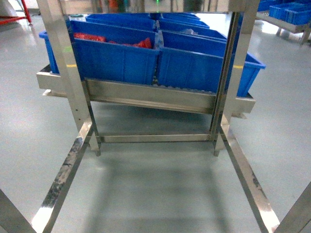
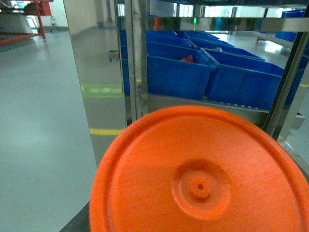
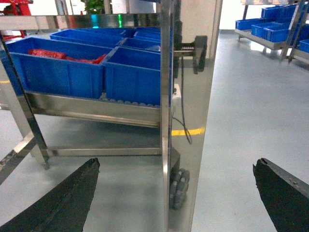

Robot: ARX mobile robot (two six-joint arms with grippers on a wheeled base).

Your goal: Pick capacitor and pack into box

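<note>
Risk first, from the biggest thing down. Steel rack (image 1: 146,97) fills the head view, with slanted legs running to the lower corners; could be struck by the base or by an arm on approach, because uprights stand close on both sides. In the right wrist view one shiny post (image 3: 166,96) cuts the middle of the frame, exactly in the line between the spread fingers (image 3: 72,193); reaching straight ahead would probably hit it.

Blue bins (image 1: 116,60) sit tilted on the rack shelf in the upper half of the head view. High front walls, so a low reach may catch the rim.

Orange disc (image 2: 203,174) covers the lower half of the left wrist view. Hides the left tool completely, which is clenched on something, most likely the disc itself. Blocks also any close look at a grasp on that side.

Right tool (image 3: 176,163): released, holding nothing, dark fingers at the lower left and lower right corners, wide apart, aimed level at the rack and well apart from the bins.

Red-orange heap (image 1: 90,37), probably the capacitor stock, lies in the upper left bin. Too small and tangled to separate one piece; may give a double pick or a miss. No pink box in any view.
</note>
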